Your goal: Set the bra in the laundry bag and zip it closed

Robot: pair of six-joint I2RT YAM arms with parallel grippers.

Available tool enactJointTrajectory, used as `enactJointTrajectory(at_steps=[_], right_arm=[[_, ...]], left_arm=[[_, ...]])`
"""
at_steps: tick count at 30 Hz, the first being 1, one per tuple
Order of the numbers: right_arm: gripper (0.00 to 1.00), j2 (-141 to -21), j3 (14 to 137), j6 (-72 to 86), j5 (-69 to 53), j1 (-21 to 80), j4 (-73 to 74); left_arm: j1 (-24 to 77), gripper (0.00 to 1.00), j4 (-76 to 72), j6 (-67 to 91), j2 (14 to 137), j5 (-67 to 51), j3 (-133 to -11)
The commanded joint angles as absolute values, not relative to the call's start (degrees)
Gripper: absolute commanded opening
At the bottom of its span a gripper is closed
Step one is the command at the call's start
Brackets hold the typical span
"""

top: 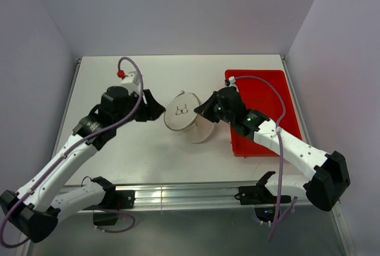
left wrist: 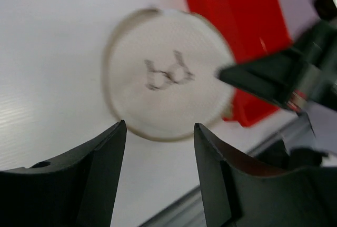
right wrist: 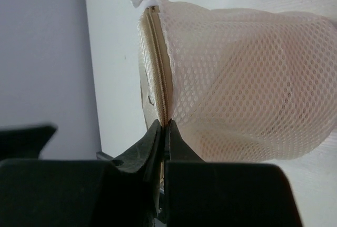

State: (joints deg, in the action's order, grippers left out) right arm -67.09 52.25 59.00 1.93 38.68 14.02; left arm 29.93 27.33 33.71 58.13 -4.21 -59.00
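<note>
The laundry bag [top: 185, 116], a round off-white mesh pouch, is held up over mid-table, its printed circular face [left wrist: 168, 77] turned to the left arm. My right gripper [top: 202, 108] is shut on the bag's beige zip [right wrist: 158, 63], jaws pinched together at the zip line [right wrist: 164, 124]. A peach tone shows through the mesh [right wrist: 253, 90]; this is the bra inside, its shape unclear. My left gripper [top: 157, 110] is open and empty just left of the bag, its fingers apart and clear of the bag's face [left wrist: 159, 127]. The right gripper's fingers [left wrist: 263, 77] reach the bag's right rim.
A red plastic tray [top: 261, 89] lies right of the bag under the right arm and also shows in the left wrist view [left wrist: 231, 16]. A metal rail [top: 178, 195] runs along the table's near edge. Grey walls close in the back and both sides.
</note>
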Motion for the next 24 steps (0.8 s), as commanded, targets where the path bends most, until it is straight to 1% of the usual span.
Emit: enactJointTrajectory(at_steps=[1,5,8,11,12,15,24], right_arm=[[0.0,-69.43,57.38,61.44,8.34,40.52,18.45],[0.0,-73.46,60.02,61.17,7.39,40.78,20.04],[0.0,-75.14,61.43,60.21,5.54,41.13,20.04],[0.0,-75.93,62.4,60.12,5.1,41.22,20.92],[0.0,-76.11,62.75,59.94,5.01,41.13,21.61],[0.0,-76.11,63.19,59.77,5.18,41.13,22.41],[0.0,-75.59,62.76,60.03,4.39,41.13,23.03]], left_arm=[[38.65,0.6,21.81,35.15,54.94,-5.27,-56.17],[47.0,0.57,9.62,37.44,54.49,-9.66,-50.47],[49.47,0.56,6.25,37.35,56.86,-9.49,-48.26],[50.01,0.56,-0.07,37.88,60.28,-11.15,-45.02],[50.1,0.56,-4.53,38.14,60.99,-11.95,-44.39],[50.71,0.56,-9.56,38.67,63.62,-12.04,-42.63],[50.71,0.54,-15.56,39.2,68.99,-10.72,-42.54]])
